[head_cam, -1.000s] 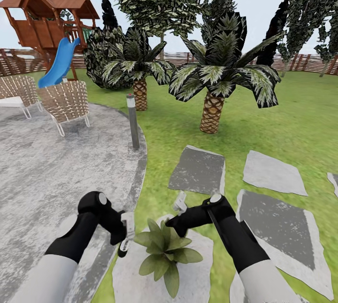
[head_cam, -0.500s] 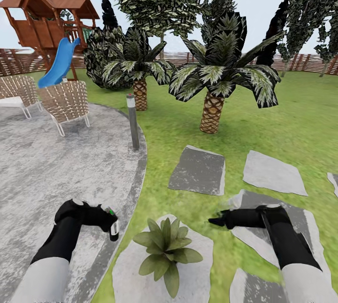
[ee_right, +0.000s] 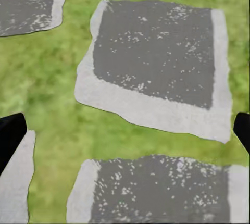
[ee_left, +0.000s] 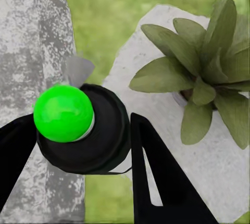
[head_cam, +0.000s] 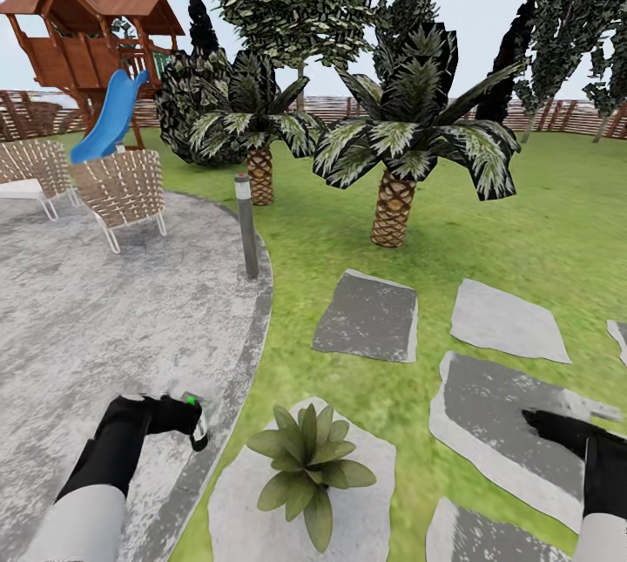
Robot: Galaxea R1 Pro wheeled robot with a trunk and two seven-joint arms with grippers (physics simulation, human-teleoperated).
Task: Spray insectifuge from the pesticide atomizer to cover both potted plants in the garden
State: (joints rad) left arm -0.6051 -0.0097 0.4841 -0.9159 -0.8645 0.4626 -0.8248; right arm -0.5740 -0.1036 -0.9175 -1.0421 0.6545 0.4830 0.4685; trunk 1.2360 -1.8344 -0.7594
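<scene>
At the near left, the left end effector (ee_left: 78,146) is closed around the pesticide atomizer (head_cam: 197,416), fingers pressed to either side of its dark body (ee_left: 96,130). A green ball sits on the bottle's top in the left wrist view, though where the nozzle points is hard to make out. The bottle hangs over the edge of the grey patio (head_cam: 78,318), just left of the potted plant (head_cam: 306,462), which stands on a pale stepping stone (head_cam: 244,510) in the lawn (head_cam: 348,240) of the garden.

At the far right, the right end effector (head_cam: 542,423) hovers above a darker stone (head_cam: 505,423), fingertips spread wide at the edges of the right wrist view, with nothing between them.

Risks, as I judge them: the bottle sits beside the rosette and not over it, so spray released from here may fall on paving or grass and leave leaves uncovered. A loose hold could also let the bottle twist when the trigger is worked.

Count: one potted plant in view, one atomizer, two palms (head_cam: 396,144), two wicker chairs (head_cam: 122,192), one short lamp post (head_cam: 246,226), one playhouse with slide (head_cam: 96,65).
</scene>
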